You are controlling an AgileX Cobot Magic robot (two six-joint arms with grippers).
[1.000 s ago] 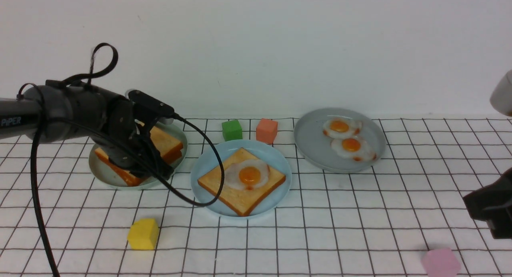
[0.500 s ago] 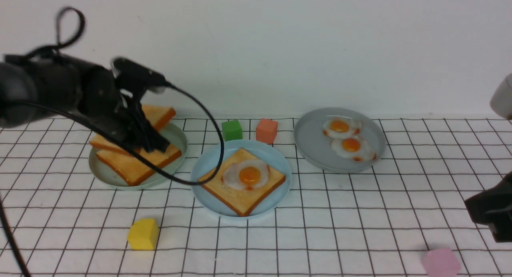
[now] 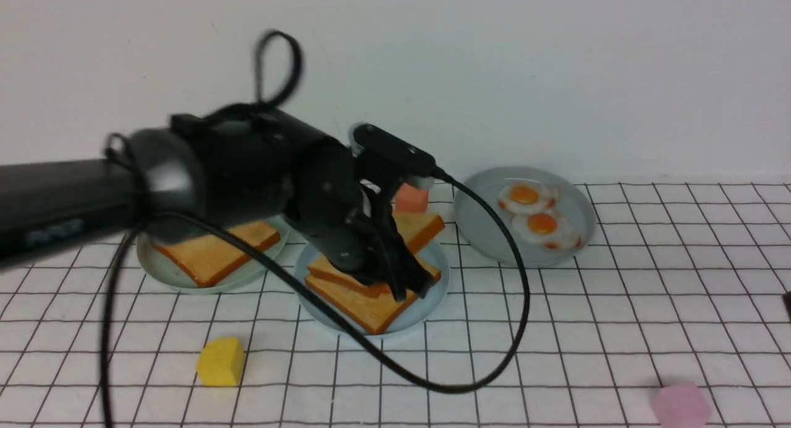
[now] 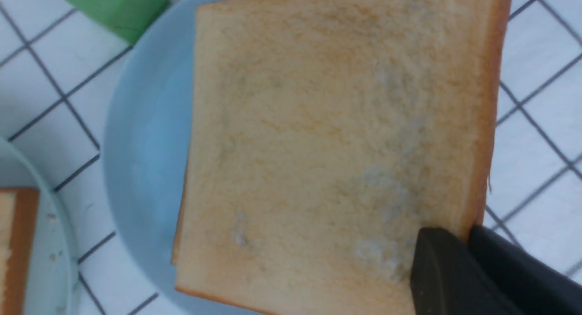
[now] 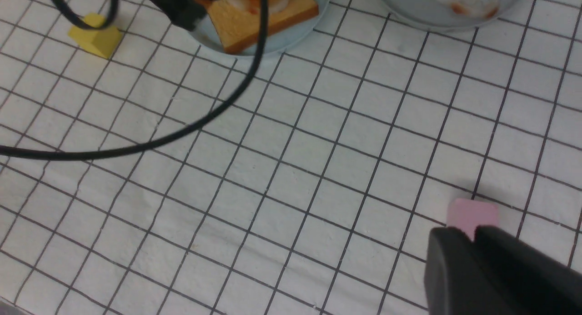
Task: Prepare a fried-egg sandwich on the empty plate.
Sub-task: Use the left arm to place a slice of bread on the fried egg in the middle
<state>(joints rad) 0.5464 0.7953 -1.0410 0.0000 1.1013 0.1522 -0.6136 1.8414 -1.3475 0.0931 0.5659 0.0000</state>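
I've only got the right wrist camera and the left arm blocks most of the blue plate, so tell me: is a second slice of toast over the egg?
Observer: Yes. The left claw grips a top toast slice by one edge, over the blue plate.
Operator: Is it lying flat?
Observer: No. From the front it is tilted, with its far corner raised above the bottom slice.
Operator: Any spare toast elsewhere?
Observer: One spare slice lies on the pale green plate, to the left of the blue one.
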